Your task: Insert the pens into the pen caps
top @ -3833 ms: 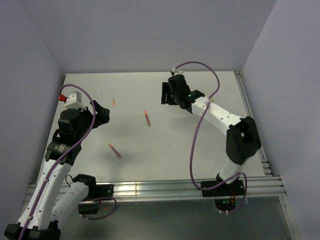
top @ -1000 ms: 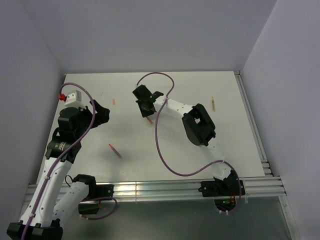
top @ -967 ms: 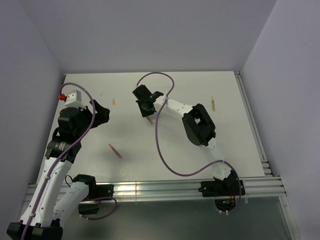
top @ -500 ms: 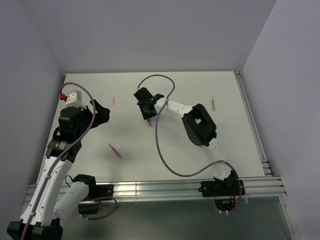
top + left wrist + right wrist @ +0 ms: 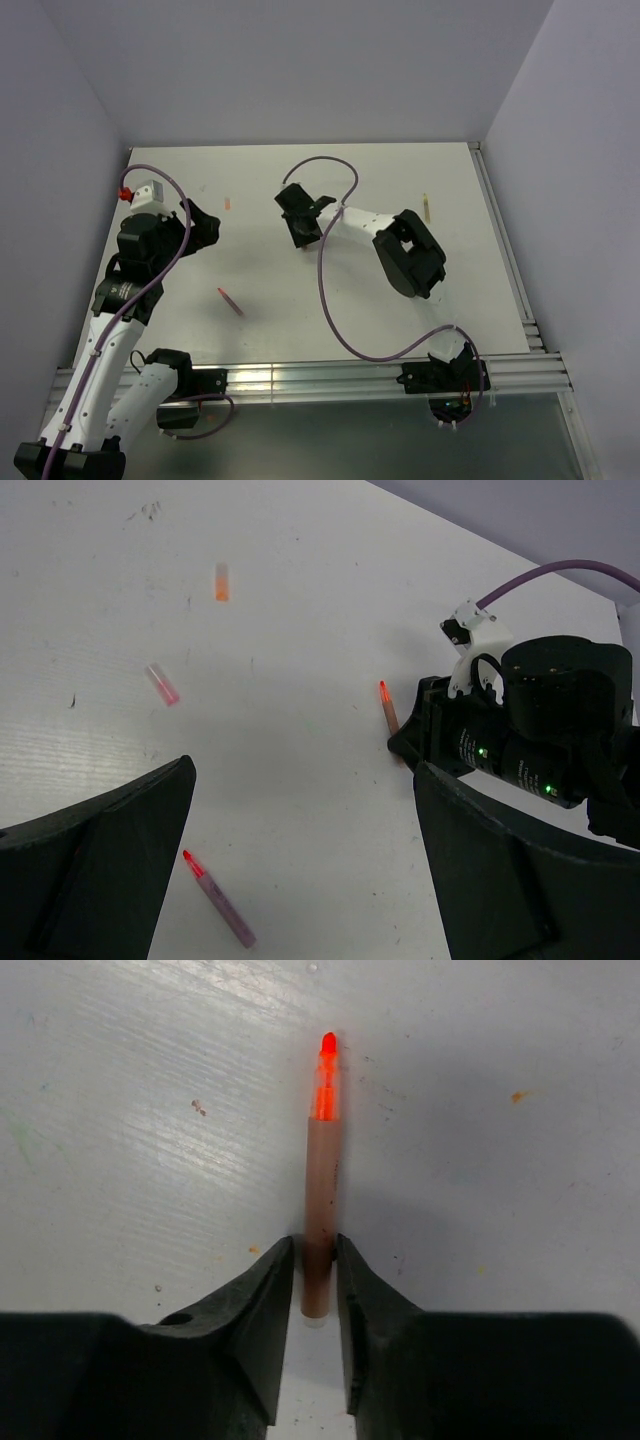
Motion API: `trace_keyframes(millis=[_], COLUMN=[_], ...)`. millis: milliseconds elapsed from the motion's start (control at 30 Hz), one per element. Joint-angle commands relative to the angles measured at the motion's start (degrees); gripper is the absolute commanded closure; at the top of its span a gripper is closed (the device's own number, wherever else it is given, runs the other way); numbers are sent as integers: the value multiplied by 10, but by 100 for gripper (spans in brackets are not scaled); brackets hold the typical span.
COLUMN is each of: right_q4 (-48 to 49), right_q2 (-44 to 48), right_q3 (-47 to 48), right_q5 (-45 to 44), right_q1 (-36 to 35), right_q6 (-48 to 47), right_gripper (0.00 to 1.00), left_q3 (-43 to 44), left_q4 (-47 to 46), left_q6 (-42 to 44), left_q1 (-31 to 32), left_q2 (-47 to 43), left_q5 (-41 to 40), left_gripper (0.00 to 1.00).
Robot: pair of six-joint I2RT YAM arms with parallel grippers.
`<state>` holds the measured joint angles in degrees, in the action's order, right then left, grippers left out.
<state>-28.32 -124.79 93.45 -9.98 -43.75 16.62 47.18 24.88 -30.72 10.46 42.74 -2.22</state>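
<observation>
My right gripper [image 5: 302,238] is low over the table's middle, shut on the back end of a tan pen [image 5: 320,1200]. The pen's red tip [image 5: 326,1055] points away and it lies at the table surface. The left wrist view shows the same pen [image 5: 387,706] in front of the right gripper [image 5: 418,738]. A second red pen [image 5: 230,300] lies loose at front left, also in the left wrist view [image 5: 220,905]. An olive pen [image 5: 426,207] lies at back right. An orange cap [image 5: 227,204] [image 5: 221,582] and a pink cap [image 5: 162,683] lie at back left. My left gripper [image 5: 305,770] hovers open and empty.
The table's metal rail [image 5: 300,380] runs along the near edge and another rail [image 5: 500,250] along the right side. Purple walls close in the back and both sides. The right arm's purple cable [image 5: 325,290] loops over the table's middle.
The right arm swung from back right to the middle pen, uncovering the olive pen. In the last second it shifted slightly right and toward me. The left arm stayed still.
</observation>
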Motion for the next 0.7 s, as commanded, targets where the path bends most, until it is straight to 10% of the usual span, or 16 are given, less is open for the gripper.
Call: trace_keyframes(millis=[0,167,667], right_q4=[-10,17,200], right_q2=[5,8,332], right_q3=[-7,-32,-250], right_q5=[-10,0,136], right_q1=[-6,-6,-6], right_q6=[0,3,68], right_gripper=[72,100,100], left_q3=[13,13,-57], left_q4=[-13,-19,-200], left_q6=[-2,-9,-169], left_q1=[-4,-4,-3], left_q2=[-2,5,74], left_q5=[5,9,184], left_gripper=[2,5,15])
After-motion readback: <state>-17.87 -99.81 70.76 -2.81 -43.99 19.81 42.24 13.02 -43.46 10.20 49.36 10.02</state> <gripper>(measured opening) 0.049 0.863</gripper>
